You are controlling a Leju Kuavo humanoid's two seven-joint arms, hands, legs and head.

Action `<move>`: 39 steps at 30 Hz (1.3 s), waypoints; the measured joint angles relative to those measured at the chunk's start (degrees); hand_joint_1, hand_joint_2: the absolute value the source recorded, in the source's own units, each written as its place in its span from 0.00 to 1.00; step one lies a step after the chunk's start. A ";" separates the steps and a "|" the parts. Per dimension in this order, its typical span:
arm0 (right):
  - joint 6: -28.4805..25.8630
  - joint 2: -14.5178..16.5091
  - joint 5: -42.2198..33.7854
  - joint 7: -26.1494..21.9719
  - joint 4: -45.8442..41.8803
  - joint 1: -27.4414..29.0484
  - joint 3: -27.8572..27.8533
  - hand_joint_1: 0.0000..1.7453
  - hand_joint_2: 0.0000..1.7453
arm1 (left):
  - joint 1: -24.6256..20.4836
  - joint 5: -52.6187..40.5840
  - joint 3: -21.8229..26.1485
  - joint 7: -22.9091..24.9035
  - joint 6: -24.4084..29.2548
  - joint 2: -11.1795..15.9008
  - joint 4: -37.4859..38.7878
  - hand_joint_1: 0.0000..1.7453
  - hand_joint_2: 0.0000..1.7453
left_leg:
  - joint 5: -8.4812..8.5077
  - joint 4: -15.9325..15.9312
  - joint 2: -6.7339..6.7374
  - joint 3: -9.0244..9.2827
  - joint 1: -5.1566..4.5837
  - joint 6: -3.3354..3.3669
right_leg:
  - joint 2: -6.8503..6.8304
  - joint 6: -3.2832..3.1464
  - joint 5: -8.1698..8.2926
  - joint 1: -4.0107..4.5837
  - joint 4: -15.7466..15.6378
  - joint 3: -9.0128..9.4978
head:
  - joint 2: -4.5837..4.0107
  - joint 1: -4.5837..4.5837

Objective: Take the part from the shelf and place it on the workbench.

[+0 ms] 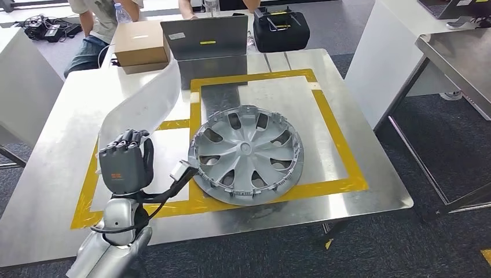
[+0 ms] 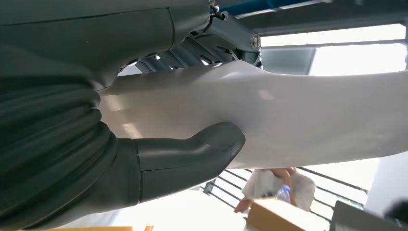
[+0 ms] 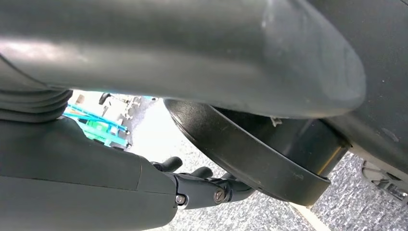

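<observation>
Left hand (image 1: pixel 123 164) gripping long white curved part (image 1: pixel 151 101) (thumb (image 2: pixel 192 154) under, fingers (image 2: pixel 192 48) over), held above steel workbench (image 1: pixel 359 104). Silver hubcap (image 1: pixel 248 154) flat inside yellow tape frame (image 1: pixel 339 136). Right hand (image 3: pixel 202 185) hanging, fingers slightly curled, holding nothing.

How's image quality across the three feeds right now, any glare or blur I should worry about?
Head view: sharp, soft sheen on the workbench. Left wrist view: blown-out backlight behind the white part held by the left hand; background blurred. Right wrist view: right hand dark, too close, partly out of focus.
</observation>
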 joint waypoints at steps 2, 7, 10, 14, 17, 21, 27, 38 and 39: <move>0.04 0.00 -0.19 0.00 0.00 -0.06 0.22 0.00 0.00 | -1.67 0.00 -4.05 1.56 -2.67 0.79 2.35 1.00 1.00 | 0.03 -0.17 0.06 0.14 0.02 -0.31 | 0.09 -0.19 -0.01 0.04 0.00 0.02 | 0.00 0.00; 0.07 0.00 -0.40 0.00 0.00 -0.10 0.49 0.00 0.00 | -4.93 0.00 -12.44 7.43 -4.42 2.58 5.56 0.50 1.00 | 0.07 -0.31 0.11 0.21 0.10 -0.80 | 0.12 -0.37 -0.04 0.11 0.01 0.03 | 0.00 0.01; 0.26 -0.01 -0.50 0.00 0.01 -0.12 0.54 0.00 0.00 | -7.16 0.00 -17.68 10.67 -3.45 3.91 6.28 0.00 1.00 | 0.08 -0.32 0.09 0.21 0.14 -0.94 | 0.08 -0.39 -0.04 0.13 0.01 0.09 | 0.00 0.02; 0.74 -0.03 -0.92 -0.01 0.10 -0.19 0.58 0.00 0.00 | -9.68 0.00 -24.30 10.84 -3.15 5.58 6.54 0.00 1.00 | 0.08 -0.31 0.05 0.23 0.13 -0.97 | 0.07 -0.40 -0.02 0.10 0.00 0.17 | 0.00 0.02; 0.75 -0.05 -1.35 0.00 0.18 -0.21 0.58 0.00 0.00 | -10.56 0.00 -26.02 10.87 -3.15 6.15 6.48 0.00 0.50 | 0.08 -0.30 0.05 0.24 0.12 -0.97 | 0.07 -0.39 0.03 0.08 -0.06 0.21 | 0.00 0.02; 0.75 -0.07 -1.84 0.00 0.26 -0.23 0.58 0.00 0.00 | -11.44 0.00 -27.54 10.87 -2.61 6.55 6.47 0.00 0.00 | 0.08 -0.29 0.03 0.27 0.11 -0.97 | 0.01 -0.37 0.05 0.08 -0.09 0.28 | 0.00 0.03; 0.74 -0.09 -2.10 0.01 0.31 -0.24 0.58 0.00 0.00 | -11.68 0.00 -28.15 10.88 -1.80 6.68 6.49 0.00 0.00 | 0.08 -0.29 0.02 0.31 0.11 -0.97 | 0.03 -0.37 0.08 0.08 -0.09 0.29 | 0.00 0.03; 0.73 -0.13 -2.14 0.00 0.31 -0.24 0.58 0.00 0.00 | -11.71 0.00 -28.57 10.89 -1.73 6.76 6.49 0.00 0.00 | 0.08 -0.29 0.02 0.31 0.11 -0.97 | 0.03 -0.37 0.07 0.09 -0.09 0.28 | 0.00 0.03; 0.73 -0.13 -2.14 0.00 0.31 -0.24 0.58 0.00 0.00 | -11.71 0.00 -28.57 10.89 -1.70 6.78 6.49 0.00 0.00 | 0.08 -0.29 0.02 0.31 0.11 -0.97 | 0.03 -0.37 0.07 0.08 -0.09 0.29 | 0.00 0.03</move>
